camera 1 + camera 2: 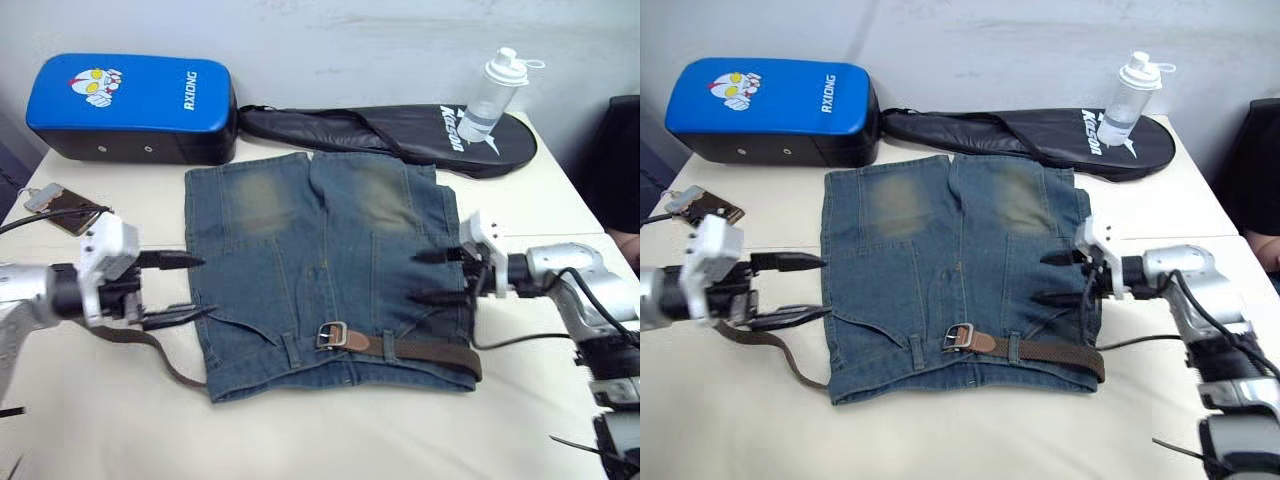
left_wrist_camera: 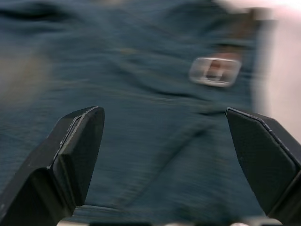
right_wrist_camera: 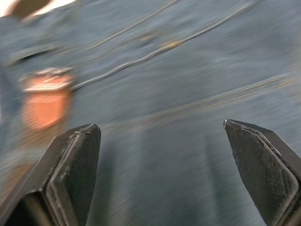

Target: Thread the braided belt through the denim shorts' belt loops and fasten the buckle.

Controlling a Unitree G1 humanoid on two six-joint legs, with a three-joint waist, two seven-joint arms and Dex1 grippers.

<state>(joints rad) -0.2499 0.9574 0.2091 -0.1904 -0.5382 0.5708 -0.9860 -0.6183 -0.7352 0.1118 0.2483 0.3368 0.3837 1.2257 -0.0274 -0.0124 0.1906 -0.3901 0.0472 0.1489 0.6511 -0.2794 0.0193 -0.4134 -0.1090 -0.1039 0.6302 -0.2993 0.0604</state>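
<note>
Since the braided belt [image 1: 430,352] is limp and light, lying threaded along the waistband of the soft denim shorts [image 1: 325,275] with its buckle [image 1: 331,335] mid-front, the stiff buckle looks the surest hold, though both the left gripper [image 1: 178,291] and right gripper [image 1: 430,276] hover wide open, empty.

Lab-like room: white table [image 1: 330,440], bare wall [image 1: 350,40]

A pale desk [image 1: 100,420] carries the denim shorts [image 1: 320,270], spread flat between the left hand [image 1: 180,290] and the right hand [image 1: 430,276]. Beyond the left hand lie a small brown card-like item [image 1: 62,208] and a blue pad [image 1: 132,108]. Beyond the right hand lie a black racket bag [image 1: 390,133] and a clear bottle [image 1: 492,96].
</note>
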